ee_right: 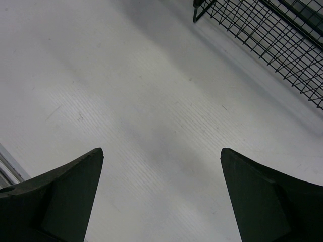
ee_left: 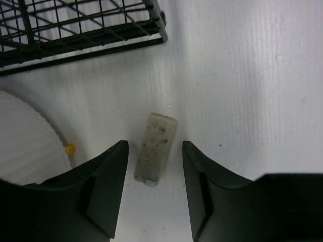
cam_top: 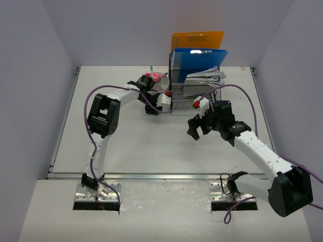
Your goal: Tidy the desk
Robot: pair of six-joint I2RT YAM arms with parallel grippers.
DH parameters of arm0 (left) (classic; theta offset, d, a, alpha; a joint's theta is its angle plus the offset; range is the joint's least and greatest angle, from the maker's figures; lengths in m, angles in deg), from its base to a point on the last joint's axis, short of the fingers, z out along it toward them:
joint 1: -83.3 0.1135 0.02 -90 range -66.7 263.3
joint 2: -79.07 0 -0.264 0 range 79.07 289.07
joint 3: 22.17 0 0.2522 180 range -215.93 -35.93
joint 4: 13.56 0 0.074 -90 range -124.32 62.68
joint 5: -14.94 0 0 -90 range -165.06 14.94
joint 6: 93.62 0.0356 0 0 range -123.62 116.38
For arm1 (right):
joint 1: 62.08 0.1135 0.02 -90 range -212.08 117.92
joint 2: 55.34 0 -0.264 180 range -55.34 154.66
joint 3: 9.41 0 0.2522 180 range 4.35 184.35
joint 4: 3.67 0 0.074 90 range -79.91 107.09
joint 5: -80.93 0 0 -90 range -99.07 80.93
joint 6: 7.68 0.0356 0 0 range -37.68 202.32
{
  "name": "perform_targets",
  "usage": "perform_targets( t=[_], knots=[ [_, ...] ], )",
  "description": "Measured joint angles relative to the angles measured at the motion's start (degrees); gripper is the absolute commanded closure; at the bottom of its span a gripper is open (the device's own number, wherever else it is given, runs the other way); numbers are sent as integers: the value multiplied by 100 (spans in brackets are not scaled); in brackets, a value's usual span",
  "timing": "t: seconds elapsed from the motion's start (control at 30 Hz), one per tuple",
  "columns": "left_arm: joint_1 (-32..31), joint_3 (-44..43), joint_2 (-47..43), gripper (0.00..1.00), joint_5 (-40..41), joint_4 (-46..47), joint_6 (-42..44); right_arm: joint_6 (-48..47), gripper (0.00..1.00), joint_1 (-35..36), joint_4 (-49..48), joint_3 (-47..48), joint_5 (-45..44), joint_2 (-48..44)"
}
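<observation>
The desk (cam_top: 136, 146) is a white tabletop with a silver rail (cam_top: 151, 176) along its near edge. My left gripper (cam_top: 151, 108) is at the black wire rack's (cam_top: 194, 88) front left corner, pointing down. In the left wrist view it (ee_left: 154, 144) is open, and a dirty beige eraser (ee_left: 155, 148) lies on the desk between the fingers, touching neither. The eraser is hidden in the top view. My right gripper (cam_top: 194, 128) is open and empty over bare desk in front of the rack; it also shows in the right wrist view (ee_right: 161, 151).
The rack holds an orange folder (cam_top: 197, 39), a blue folder (cam_top: 199, 59) and white papers (cam_top: 204, 76). A white ribbed cup (ee_left: 25, 146) with pink and green items (cam_top: 156, 76) stands left of the rack. My red-tipped wrist cameras are at the rack's front. Lavender walls enclose the desk.
</observation>
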Motion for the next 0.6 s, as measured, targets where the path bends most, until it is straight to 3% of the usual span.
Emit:
perform_targets(
  t=[0.1, 0.23, 0.47, 0.6],
  knots=[
    [55, -26, 28, 75, 3, -58, 78, 0, 4, -2, 31, 0, 54, 0],
    [72, 302, -161, 85, -24, -54, 217, 8, 5, -2, 72, 33, 197, 9],
    [79, 1168, -778, 99, -23, -418, 345, 699, 7, -6, 47, 696, 555, 391],
    [126, 1945, -1492, 100, -208, -291, -82, 1596, 8, -6, -150, 1137, 779, 681]
  ],
)
